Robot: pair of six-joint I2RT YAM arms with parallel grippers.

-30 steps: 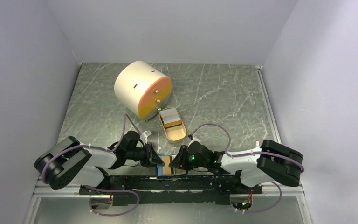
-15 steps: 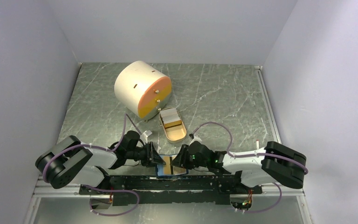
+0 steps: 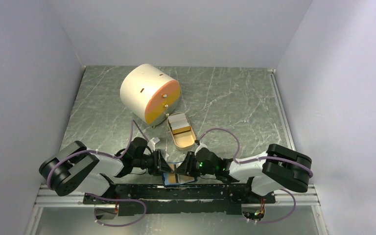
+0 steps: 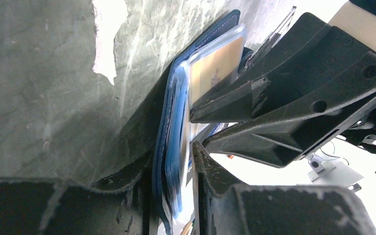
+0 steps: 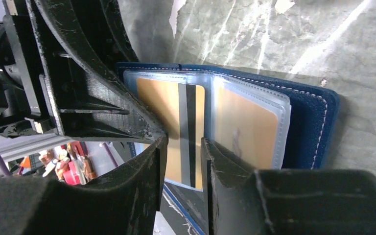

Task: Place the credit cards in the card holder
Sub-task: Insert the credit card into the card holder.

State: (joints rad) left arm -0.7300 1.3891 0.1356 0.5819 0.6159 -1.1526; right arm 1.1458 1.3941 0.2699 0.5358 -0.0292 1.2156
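Both stretched low and inward, left pincer [image 4: 171,166] clamps the card holder [image 5: 308,127]; right pincer [image 5: 181,142] grip unclear.

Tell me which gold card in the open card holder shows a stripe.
The striped card, in the card holder's sleeve nearer the left hand: a grey-and-black band crosses it. The plain card beside it shows none.

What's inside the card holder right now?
The open card holder shows clear sleeves holding a striped gold card and a second gold card. The right gripper covers their lower edges. Whether deeper sleeves hold more cannot be seen.
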